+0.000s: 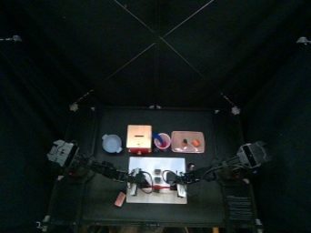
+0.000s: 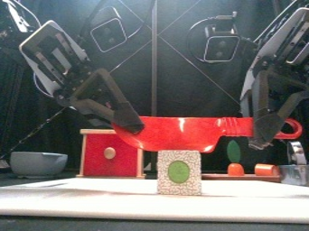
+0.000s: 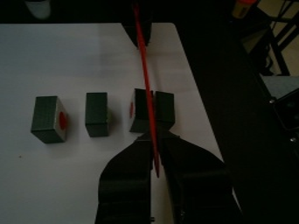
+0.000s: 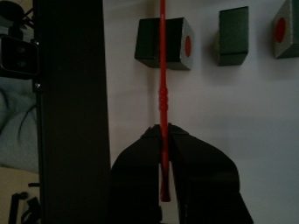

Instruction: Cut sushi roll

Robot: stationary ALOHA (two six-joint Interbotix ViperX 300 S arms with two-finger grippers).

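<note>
From above, both arms meet over the white board (image 1: 158,170). Above the table, the left gripper (image 2: 121,117) and right gripper (image 2: 268,126) pinch a red knife (image 2: 182,133) by its ends above the sushi roll (image 2: 179,171). The left wrist view shows two cut pieces (image 3: 73,116) apart and the blade crossing the remainder; uneven descent could topple it.

Glossy red plastic knife (image 2: 182,133); matt white board (image 3: 70,79)
</note>
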